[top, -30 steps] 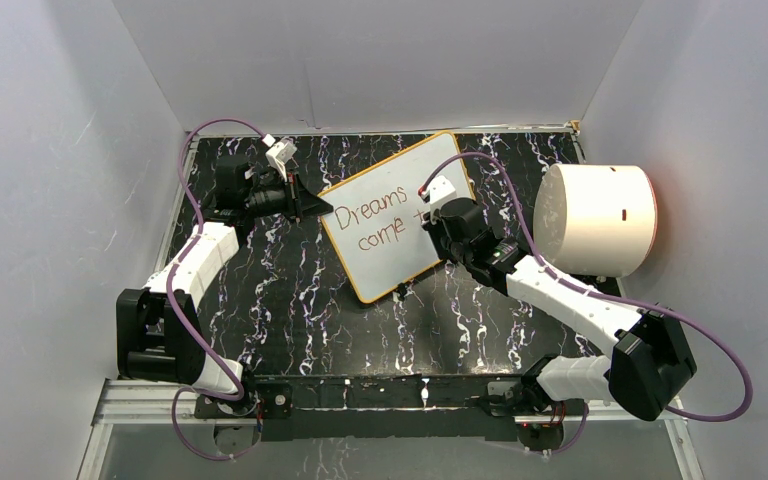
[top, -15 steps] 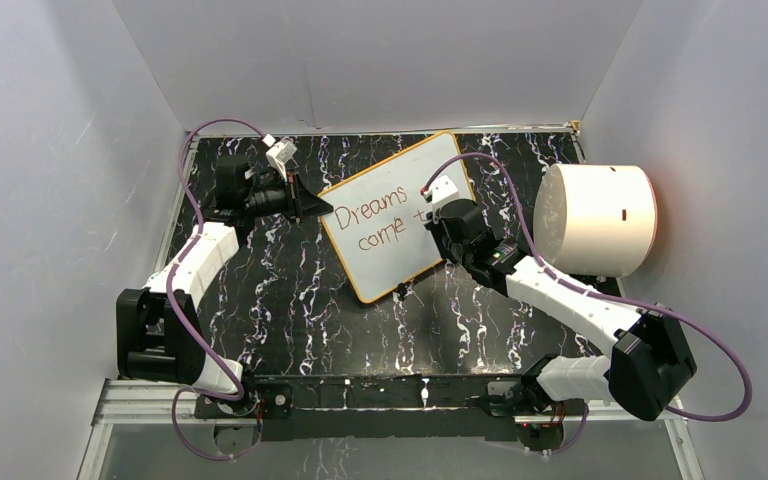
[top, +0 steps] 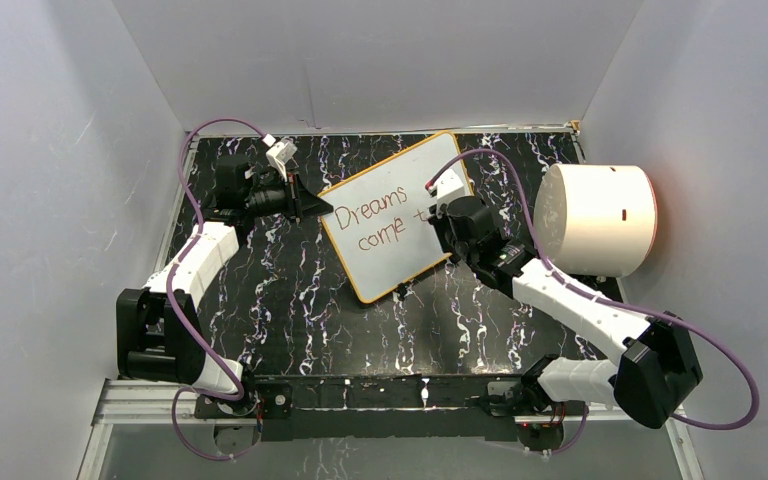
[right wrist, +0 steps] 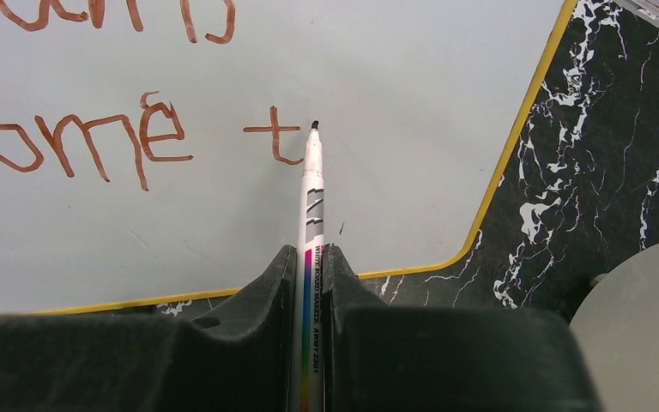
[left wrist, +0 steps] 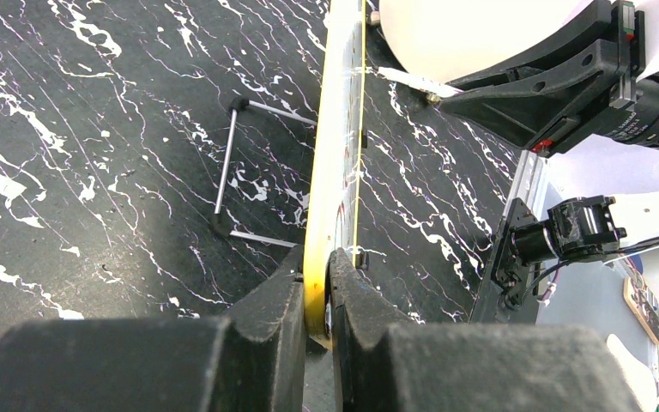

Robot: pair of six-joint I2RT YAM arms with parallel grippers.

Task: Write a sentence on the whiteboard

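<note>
The whiteboard (top: 392,215), white with a yellow rim, lies tilted on the black marbled table and reads "Dreams come t" in brown. My left gripper (top: 312,205) is shut on the board's left edge; in the left wrist view its jaws clamp the yellow rim (left wrist: 317,292). My right gripper (top: 442,215) is shut on a thin white marker (right wrist: 311,215) over the board's right part. In the right wrist view the marker's dark tip (right wrist: 314,126) sits just right of the "t" on the whiteboard (right wrist: 377,77).
A big white cylinder (top: 600,218) lies on its side at the right, close to my right arm. A thin metal wire stand (left wrist: 232,167) shows behind the board in the left wrist view. White walls enclose the table.
My right gripper with the marker has shifted slightly up, and the right arm has swung a little. The left arm and the board have stayed still.
</note>
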